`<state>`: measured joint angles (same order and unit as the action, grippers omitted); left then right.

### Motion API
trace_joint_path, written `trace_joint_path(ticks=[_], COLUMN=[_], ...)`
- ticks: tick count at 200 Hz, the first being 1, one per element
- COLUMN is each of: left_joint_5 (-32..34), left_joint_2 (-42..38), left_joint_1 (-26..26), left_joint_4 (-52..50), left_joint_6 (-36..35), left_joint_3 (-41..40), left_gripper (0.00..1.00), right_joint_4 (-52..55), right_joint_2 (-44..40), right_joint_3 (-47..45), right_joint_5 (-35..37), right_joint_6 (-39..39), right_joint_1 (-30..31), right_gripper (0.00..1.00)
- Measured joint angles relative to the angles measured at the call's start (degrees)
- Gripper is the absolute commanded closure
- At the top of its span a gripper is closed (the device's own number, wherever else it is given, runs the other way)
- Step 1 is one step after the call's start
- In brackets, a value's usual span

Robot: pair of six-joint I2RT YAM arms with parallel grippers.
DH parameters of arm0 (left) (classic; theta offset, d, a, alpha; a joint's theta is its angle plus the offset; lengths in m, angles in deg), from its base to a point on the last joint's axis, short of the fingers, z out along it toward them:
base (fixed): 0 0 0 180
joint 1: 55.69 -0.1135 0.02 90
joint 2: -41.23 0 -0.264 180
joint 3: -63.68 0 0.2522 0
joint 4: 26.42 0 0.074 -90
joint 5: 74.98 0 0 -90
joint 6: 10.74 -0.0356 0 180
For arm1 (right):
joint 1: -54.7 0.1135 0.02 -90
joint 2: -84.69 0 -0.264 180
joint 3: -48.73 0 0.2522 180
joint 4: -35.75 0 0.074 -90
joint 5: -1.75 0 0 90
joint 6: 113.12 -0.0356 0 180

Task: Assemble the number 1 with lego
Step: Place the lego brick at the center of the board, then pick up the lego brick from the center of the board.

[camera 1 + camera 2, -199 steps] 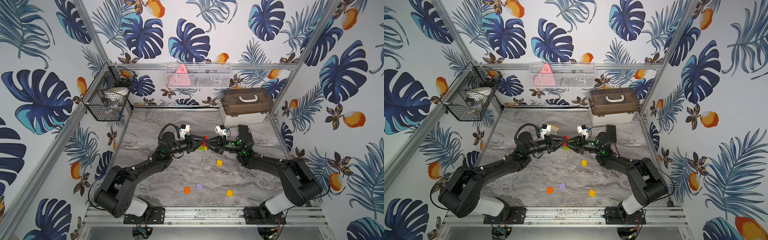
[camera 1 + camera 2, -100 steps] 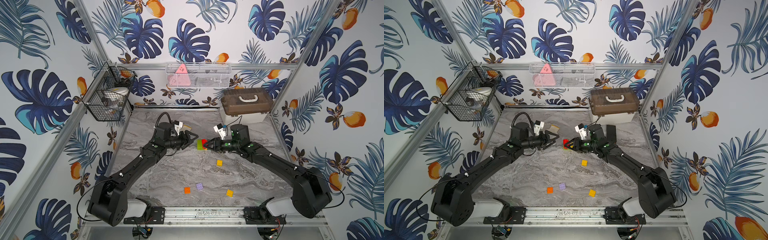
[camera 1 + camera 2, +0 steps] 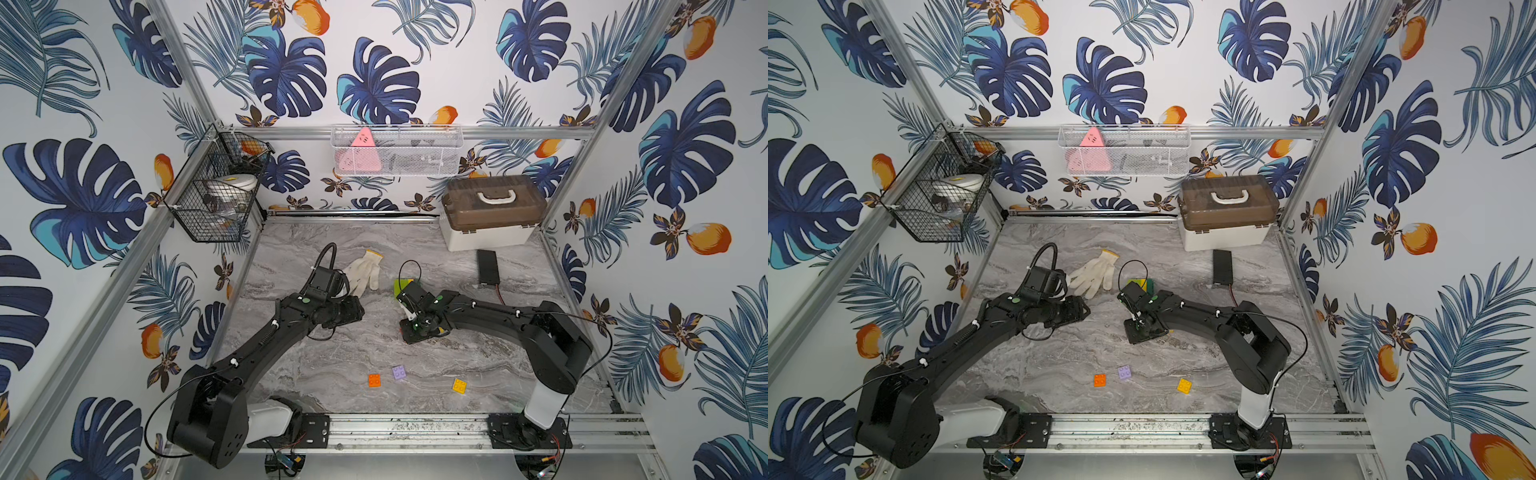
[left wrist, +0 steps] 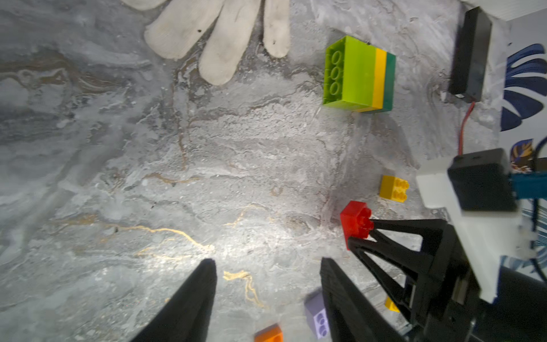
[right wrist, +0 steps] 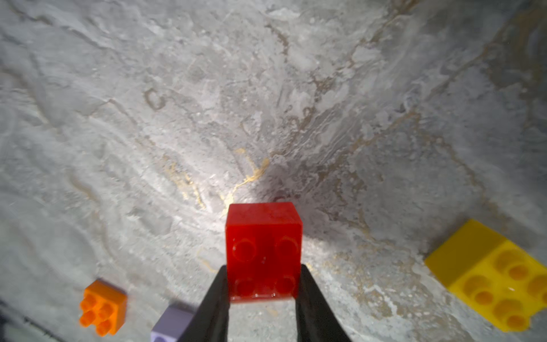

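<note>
My right gripper [image 5: 263, 277] is shut on a red 2x2 lego brick [image 5: 263, 251], held low over the marble table [image 5: 207, 103]; the left wrist view also shows this brick [image 4: 355, 219]. My left gripper [image 4: 266, 263] is open and holds nothing. A layered lime, yellow and dark green block [image 4: 359, 74] lies on its side further back, partly hidden behind the right arm in both top views [image 3: 401, 284] [image 3: 1142, 284]. Loose orange [image 3: 374, 380], lilac [image 3: 399, 372] and yellow [image 3: 459, 385] bricks lie near the front edge. Another yellow brick [image 4: 393, 188] sits beside the right gripper.
A white knitted glove [image 3: 363, 272] lies behind the left gripper [image 3: 355, 311]. A small black box [image 3: 487, 266] with a red wire and a brown-lidded storage case [image 3: 492, 212] stand at the back right. A wire basket [image 3: 216, 195] hangs on the left wall.
The two grippers were together over the table's middle. The left one has opened and drawn back to the left. The right one has come down with the red brick. The layered block now lies on the table.
</note>
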<state>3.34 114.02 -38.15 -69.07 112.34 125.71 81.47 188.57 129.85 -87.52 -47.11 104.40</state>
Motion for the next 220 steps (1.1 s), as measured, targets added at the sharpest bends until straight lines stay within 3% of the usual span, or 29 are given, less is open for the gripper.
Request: trace_joint_path(ticks=[42, 68, 90, 109, 133, 146, 187, 220], left_joint_5=[1.92, 2.71, 2.95, 2.93, 2.91, 3.26, 2.32, 1.38], left_joint_2=[1.03, 1.11, 1.11, 1.18, 1.07, 0.66, 0.22, -0.31], left_joint_1=[-0.52, -0.96, -1.27, -1.68, -2.12, -2.56, -3.61, -3.63], left_joint_4=[0.24, 0.57, 0.63, -0.15, -1.64, -2.34, -2.64, -2.67], left_joint_6=[-2.14, -3.04, -3.23, -3.56, -5.07, -6.08, -7.56, -7.72], left_joint_3=[-1.95, -2.21, -2.21, -1.6, -0.02, 0.04, -1.14, -1.38], left_gripper=[0.38, 0.38, 0.37, 0.36, 0.33, 0.32, 0.28, 0.28], right_joint_4=[0.39, -0.35, 0.87, 1.62, 0.98, 0.96, 2.49, 4.39], right_joint_2=[3.58, 4.94, 3.39, -1.51, -8.79, -11.69, -11.26, -7.21], right_joint_3=[1.4, 2.19, 1.75, 0.63, -2.58, -5.16, -5.66, -3.26], right_joint_5=[6.47, 8.15, 9.11, 8.92, 7.06, 4.87, 1.53, 1.77], right_joint_6=[-2.49, -3.91, -4.55, -5.38, -6.45, -6.84, -8.15, -10.58], right_joint_1=[1.84, 2.1, 2.84, 3.45, 3.41, 4.02, 10.54, 15.58], right_gripper=[0.68, 0.42, 0.31, 0.3, 0.42, 0.44, 0.25, 0.3])
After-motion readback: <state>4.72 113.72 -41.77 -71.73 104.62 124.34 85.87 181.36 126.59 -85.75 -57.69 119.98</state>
